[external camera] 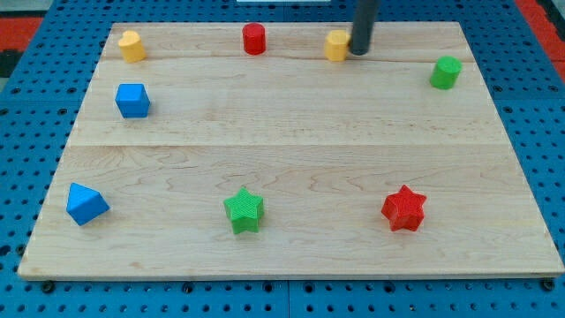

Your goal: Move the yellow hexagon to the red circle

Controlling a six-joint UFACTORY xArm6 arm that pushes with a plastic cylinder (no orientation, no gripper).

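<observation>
Yellow hexagon sat right up near the view's top edge of the wooden board, and my tip was pressed in against its right-hand side, touching or as good as touching. No fingers on this rig, just a straight dark rod, so there was nothing to spread or pinch; the rod's end simply stood on the board beside the hexagon. The red circle lay to the hexagon's left along the same top strip, apart from it, with bare wood between the two. Further left of the hexagon again, by the board's top-left corner, stood a second yellow block, its shape hard to call. Off to the hexagon's right and a touch lower was the green block, shape unclear from here too. Down and well left of the hexagon sat the blue cube, and far below that, the blue block with slanted faces. Well below the hexagon, the green star and the red star lined the bottom strip. The rod's upper part was cut off by the view's top, and it hid the hexagon's right edge, so true contact could not be confirmed
</observation>
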